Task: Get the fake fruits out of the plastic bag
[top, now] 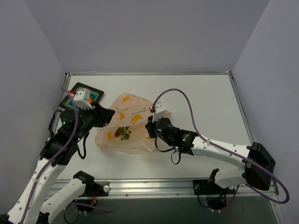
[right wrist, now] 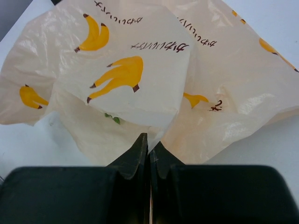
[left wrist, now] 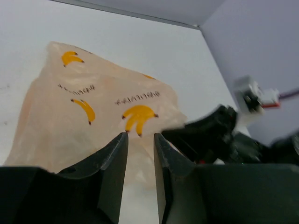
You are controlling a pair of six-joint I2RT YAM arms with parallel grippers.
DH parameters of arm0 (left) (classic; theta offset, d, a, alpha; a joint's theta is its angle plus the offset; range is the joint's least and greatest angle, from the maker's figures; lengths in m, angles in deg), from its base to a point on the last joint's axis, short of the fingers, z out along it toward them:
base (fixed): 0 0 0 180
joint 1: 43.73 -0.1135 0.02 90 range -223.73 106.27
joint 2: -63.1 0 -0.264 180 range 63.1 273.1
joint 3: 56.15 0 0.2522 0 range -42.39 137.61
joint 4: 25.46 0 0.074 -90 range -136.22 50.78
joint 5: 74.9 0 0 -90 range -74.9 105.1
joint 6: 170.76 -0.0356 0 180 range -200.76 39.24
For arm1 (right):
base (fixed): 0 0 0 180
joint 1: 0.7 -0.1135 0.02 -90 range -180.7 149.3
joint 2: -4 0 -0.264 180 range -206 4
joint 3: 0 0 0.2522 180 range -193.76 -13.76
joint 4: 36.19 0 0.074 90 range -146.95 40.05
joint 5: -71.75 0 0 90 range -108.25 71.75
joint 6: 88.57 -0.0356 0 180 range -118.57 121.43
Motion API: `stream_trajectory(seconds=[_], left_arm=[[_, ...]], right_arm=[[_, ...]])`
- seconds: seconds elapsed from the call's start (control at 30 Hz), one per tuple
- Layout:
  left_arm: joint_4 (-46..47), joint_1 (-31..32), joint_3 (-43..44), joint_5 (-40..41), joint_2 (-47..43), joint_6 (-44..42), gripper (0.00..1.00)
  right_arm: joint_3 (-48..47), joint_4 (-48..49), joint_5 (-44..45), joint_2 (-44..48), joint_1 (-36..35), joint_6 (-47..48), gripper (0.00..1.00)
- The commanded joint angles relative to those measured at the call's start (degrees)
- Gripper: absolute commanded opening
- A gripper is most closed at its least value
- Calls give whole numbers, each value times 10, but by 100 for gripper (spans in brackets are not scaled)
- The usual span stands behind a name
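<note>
the plastic bag [top: 128,119] lies between the arms, a red fake fruit [top: 124,132] (green leaves) showing through its film. right gripper [right wrist: 148,142] clamps its edge; left gripper [left wrist: 140,136], narrowly parted, sits beside it, wrist covering part of the teal tray [top: 95,95].

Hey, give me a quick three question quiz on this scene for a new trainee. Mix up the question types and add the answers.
1. True or false: the right gripper is shut on the plastic bag.
2. Seen from the top, the teal tray lies on which side of the bag? A far left, B far right, C near right.
3. Fill in: the left gripper is ___ (open or shut).
Key: 1 true; 2 A; 3 open.
</note>
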Motion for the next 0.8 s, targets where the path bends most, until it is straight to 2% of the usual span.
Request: stream_trajectory(seconds=[0.0,0.1,0.13,0.33,0.47,0.6,0.77], left_arm=[[-152,50,-21,26,-65,31,26],[-145,97,-67,17,-94,65,25],[-139,133,-76,27,-93,70,25],[-74,283,-78,150,-6,76,26],[-66,345,-61,238,49,68,26],[-46,348,-91,358,58,88,30],[10,343,-125,438,104,69,32]], right_arm=[[-36,20,-4,-4,17,7,0],[-68,11,-15,-11,25,16,0],[-78,3,-16,-13,25,18,0],[-151,-39,-29,-44,32,29,0],[-175,-51,-42,-57,37,25,0],[-168,-52,-46,-47,36,21,0],[-142,-51,-53,-28,37,18,0]])
